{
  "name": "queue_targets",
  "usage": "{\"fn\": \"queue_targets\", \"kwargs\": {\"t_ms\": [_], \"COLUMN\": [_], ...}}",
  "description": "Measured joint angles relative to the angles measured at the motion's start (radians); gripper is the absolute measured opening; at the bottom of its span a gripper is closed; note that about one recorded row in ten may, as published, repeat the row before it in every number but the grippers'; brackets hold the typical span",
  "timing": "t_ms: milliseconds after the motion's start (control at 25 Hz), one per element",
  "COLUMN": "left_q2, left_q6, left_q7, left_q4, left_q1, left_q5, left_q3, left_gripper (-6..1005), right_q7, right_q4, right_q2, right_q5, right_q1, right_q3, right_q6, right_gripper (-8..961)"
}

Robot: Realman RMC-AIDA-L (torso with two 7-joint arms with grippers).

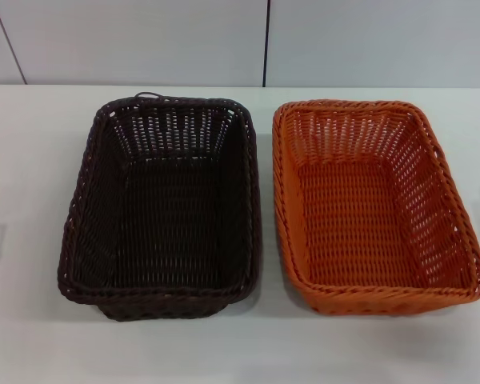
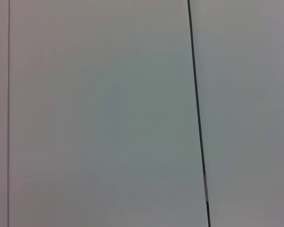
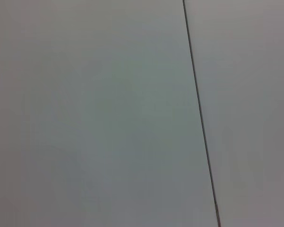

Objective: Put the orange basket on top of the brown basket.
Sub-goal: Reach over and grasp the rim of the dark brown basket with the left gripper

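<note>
White table, head view: brown basket on the robot's left, upright, and orange basket just beside it on the right, a narrow gap between, neither stacked; both grippers out of view, so placement relative to them and their grip state cannot be told.
</note>
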Motion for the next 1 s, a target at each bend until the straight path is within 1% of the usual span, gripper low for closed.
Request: {"fn": "queue_targets", "kwargs": {"t_ms": [560, 600, 720, 840, 880, 920, 960, 1000], "left_q2": [0.0, 0.005, 0.01, 0.041, 0.048, 0.048, 0.088, 0.107], "left_q6": [-0.013, -0.018, -0.029, -0.067, -0.081, -0.081, -0.174, -0.218], "left_q7": [0.0, -0.001, -0.005, -0.01, -0.009, -0.009, -0.004, -0.002], "left_q4": [0.0, -0.006, -0.017, -0.139, -0.164, -0.164, -0.284, -0.336], "left_q1": [0.0, 0.0, -0.001, 0.043, 0.052, 0.052, 0.087, 0.098], "left_q5": [0.001, 0.006, 0.015, 0.109, 0.127, 0.127, 0.182, 0.199], "left_q3": [-0.002, 0.015, 0.027, 0.041, 0.04, 0.04, 0.023, 0.01], "left_gripper": [790, 790, 790, 790, 790, 791, 791, 791], "right_q7": [0.0, 0.0, 0.0, 0.0, 0.0, 0.0, 0.0, 0.0], "right_q4": [0.0, 0.0, -0.002, -0.006, -0.008, -0.009, -0.009, -0.009], "right_q2": [0.0, 0.0, 0.001, 0.001, 0.001, 0.001, 0.001, 0.001], "right_q5": [0.0, 0.001, 0.002, 0.001, 0.001, -0.001, -0.001, -0.001], "right_q1": [0.0, 0.0, -0.004, -0.007, -0.009, -0.01, -0.01, -0.01], "right_q3": [0.0, 0.0, 0.0, 0.0, 0.0, 0.0, 0.0, 0.0], "right_q6": [0.0, 0.0, 0.0, 0.001, 0.002, 0.003, 0.003, 0.003], "right_gripper": [753, 753, 753, 753, 753, 753, 753, 753]}}
